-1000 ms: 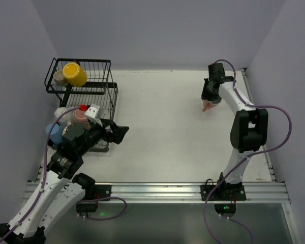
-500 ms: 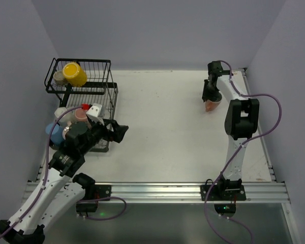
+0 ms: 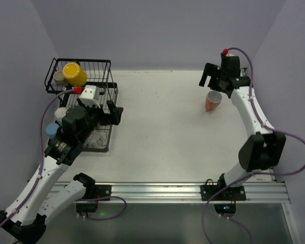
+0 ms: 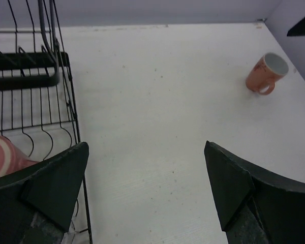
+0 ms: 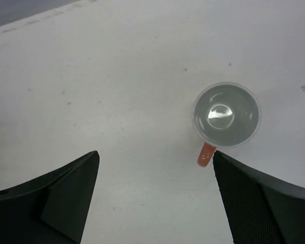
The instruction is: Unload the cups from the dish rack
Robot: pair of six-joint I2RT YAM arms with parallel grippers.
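Note:
The salmon-orange cup [image 3: 212, 102] stands upright on the table at the far right, free of both grippers. My right gripper [image 3: 208, 79] hangs open above and just left of it; in the right wrist view the cup [image 5: 226, 114] sits by the right finger with its handle pointing near. The black wire dish rack [image 3: 84, 61] holds a yellow cup [image 3: 74, 73] and a beige cup [image 3: 58, 77] on its upper tier. My left gripper [image 3: 115, 113] is open beside the rack's right side. A pink cup [image 4: 2, 157] lies in the lower tray behind the left finger.
A light blue cup [image 3: 52, 129] and a pale one [image 3: 60, 112] show at the rack's left end, partly hidden by my left arm. Purple walls close in on the left, back and right. The salmon-orange cup [image 4: 267, 74] also shows far right in the left wrist view.
My right gripper opened, let go of the salmon-orange cup and rose, leaving it standing on the table. My left gripper moved up along the rack's right side.

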